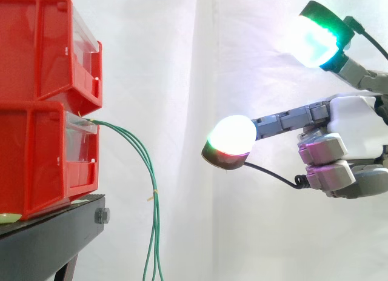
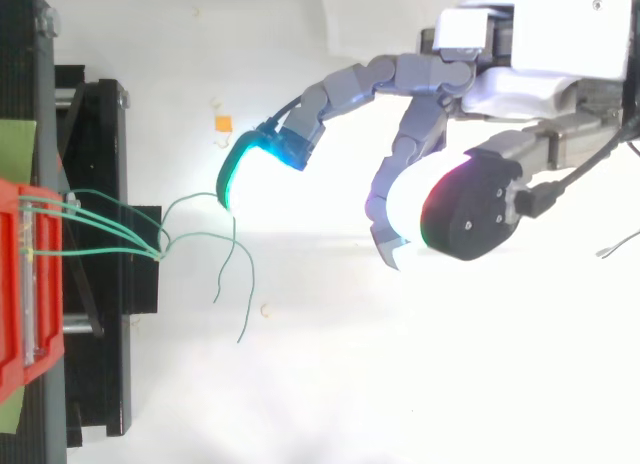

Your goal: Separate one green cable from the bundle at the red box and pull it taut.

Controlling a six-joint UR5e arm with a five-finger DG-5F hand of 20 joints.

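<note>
Reaching in from the right of the side view, the hand (image 1: 354, 132) is spread open and holds nothing: one glowing fingertip (image 1: 231, 138) points toward the bins, another is raised high, and the remaining fingers are loosely bent under the palm. Behind everything hangs a white curtain (image 1: 182, 51). Two red bins (image 1: 36, 105) are stacked on a black stand (image 1: 48, 238) at the left. From the front of the lower bin, near its upper edge, the green cables (image 1: 142, 154) arc outward and droop slack past the stand's edge, gathered together partway along, well apart from the hand.
</note>
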